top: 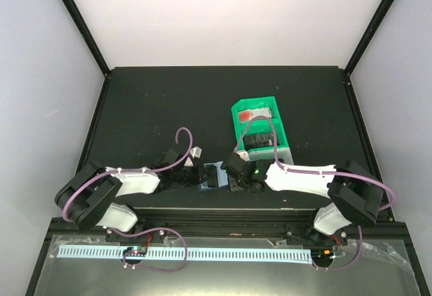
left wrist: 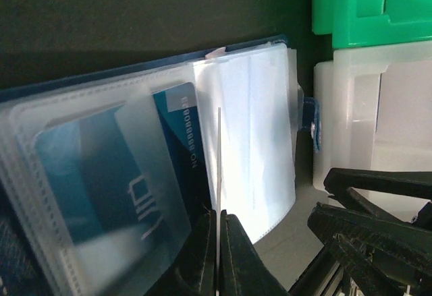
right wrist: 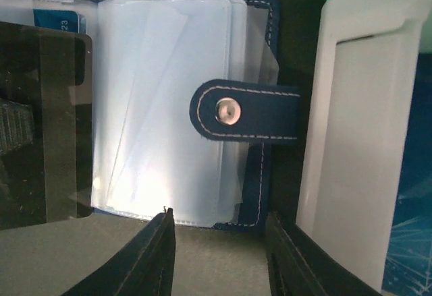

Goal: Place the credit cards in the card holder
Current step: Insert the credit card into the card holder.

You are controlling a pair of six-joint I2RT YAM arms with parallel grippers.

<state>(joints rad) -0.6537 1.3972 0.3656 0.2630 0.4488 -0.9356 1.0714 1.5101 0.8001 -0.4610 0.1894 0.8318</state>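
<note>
The navy card holder [top: 213,176] lies open between my two grippers, with its clear sleeves fanned out [right wrist: 162,107] and its snap tab [right wrist: 243,112] folded over them. A blue credit card [left wrist: 177,131] sits in a sleeve, and another [left wrist: 88,174] is in a pocket beside it. My left gripper [left wrist: 219,242] is shut on a thin credit card [right wrist: 47,121]. The card stands on edge over the sleeves and shows as a pale line in the left wrist view. My right gripper [right wrist: 219,255] is open and empty, just short of the holder's near edge.
A green and white compartment bin [top: 260,131] stands right behind the holder; its white wall [right wrist: 337,141] is close beside the snap tab and also shows in the left wrist view [left wrist: 364,127]. Dark table mat [top: 155,107] all around.
</note>
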